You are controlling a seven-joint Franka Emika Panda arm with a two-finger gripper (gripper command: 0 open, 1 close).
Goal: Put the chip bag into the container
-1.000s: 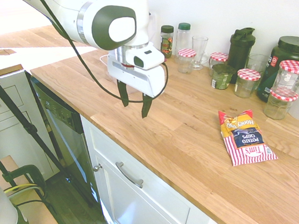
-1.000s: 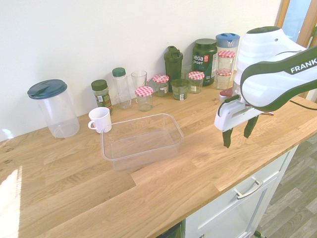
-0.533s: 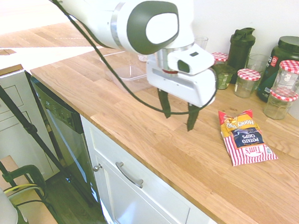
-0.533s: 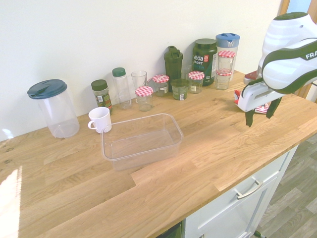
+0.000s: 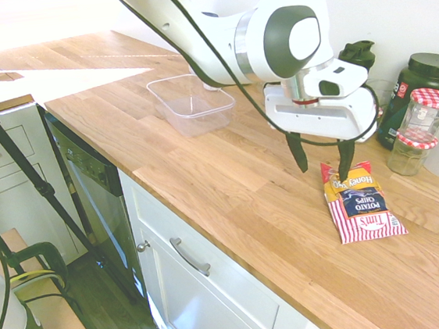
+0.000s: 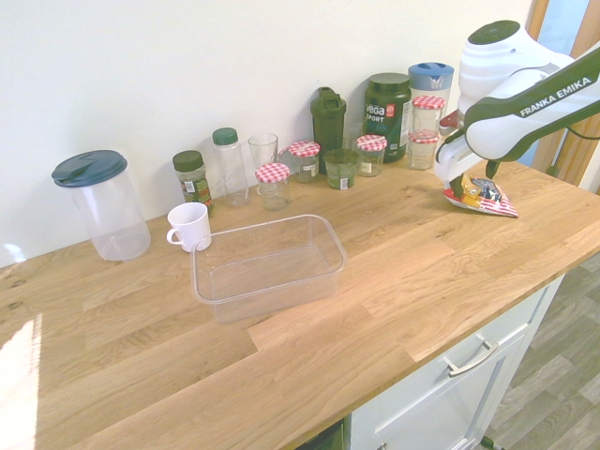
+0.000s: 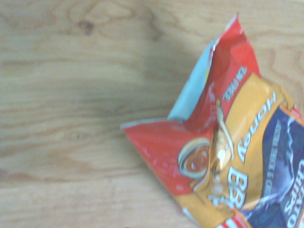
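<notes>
In the second exterior view, a clear pitcher (image 6: 97,206) with a dark blue lid stands far left on the bench (image 6: 394,291), with nothing visible inside. Next to it sits a white mug (image 6: 190,226), just behind the container (image 6: 269,265), a clear shallow tub lying open-topped with nothing in it. Behind these, along the wall, stand a spice jar (image 6: 192,178) with a dark lid and green contents, a clear bottle (image 6: 228,166) with a green cap, a clear glass (image 6: 263,154), and two jars (image 6: 274,185) with red-checked lids, both seemingly clear inside. Further right come a dark green shaker (image 6: 328,125), a small jar of green stuff (image 6: 340,169), another checked-lid jar (image 6: 370,155) and a big dark tub (image 6: 387,114) labelled "vega". Two stacked checked-lid jars (image 6: 427,119) stand before a blue-capped clear jug (image 6: 430,77).

At the far right the chip bag (image 6: 479,195) lies flat on the bench, well apart from the container. The pincer (image 5: 319,158) hangs over the bag's yellow-orange top end, fingers spread and pointing down, one fingertip (image 5: 345,168) at the bag's upper edge; whether it touches cannot be told. The wrist view shows the bag's crumpled red corner (image 7: 209,137) on bare wood.
</notes>
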